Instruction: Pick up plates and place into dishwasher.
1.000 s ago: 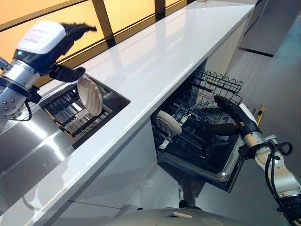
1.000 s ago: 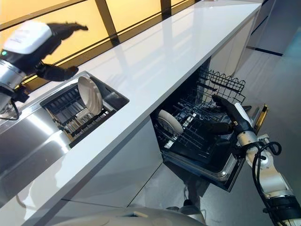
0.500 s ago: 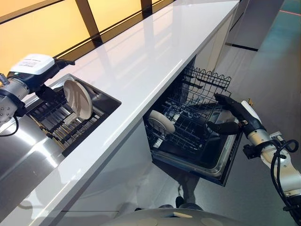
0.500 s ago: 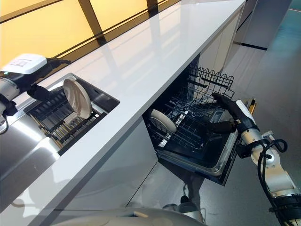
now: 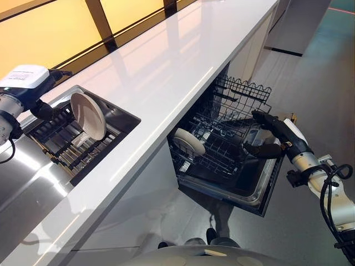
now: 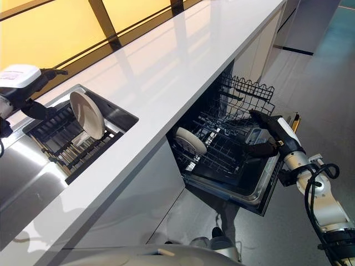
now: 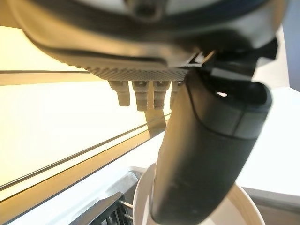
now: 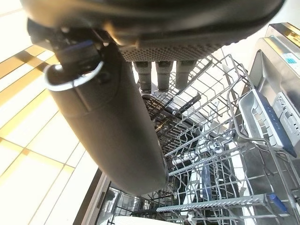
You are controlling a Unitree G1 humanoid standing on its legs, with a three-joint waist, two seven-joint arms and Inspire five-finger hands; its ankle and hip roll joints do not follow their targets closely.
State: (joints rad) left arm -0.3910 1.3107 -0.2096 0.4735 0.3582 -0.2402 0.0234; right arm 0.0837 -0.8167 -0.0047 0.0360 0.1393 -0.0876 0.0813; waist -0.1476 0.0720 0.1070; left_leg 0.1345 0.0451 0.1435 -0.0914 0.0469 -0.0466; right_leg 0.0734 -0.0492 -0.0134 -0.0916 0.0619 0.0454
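While my left hand (image 5: 29,88) hangs at the left edge of the frame over the sink rack (image 5: 66,141), its fingers (image 5: 60,72) reach out straight and its thumb (image 7: 206,154) stands apart from them, so it is spread open and grips nothing. In the left wrist view the thumb lies across the rim of the plate (image 5: 89,116), though I cannot tell whether it touches. That plate stands on edge in the rack, left of centre, tilted back a little, its pale face turned toward my left hand.

At the right of the frame my right hand (image 5: 277,136) hovers over the dishwasher (image 5: 252,191), whose lower basket (image 5: 222,147) is pulled out below the white tabletop. Its fingers (image 6: 259,117) point toward the back of the basket, stretched nearly straight, and the thumb (image 5: 260,151) juts out below them with a clear gap between. It is open too and carries nothing; the right wrist view shows the wire tines past the fingertips, with no contact that I can make out.

A second plate (image 5: 187,142) stands on edge in the near left part of the basket, held between the tines, well apart from my right hand.
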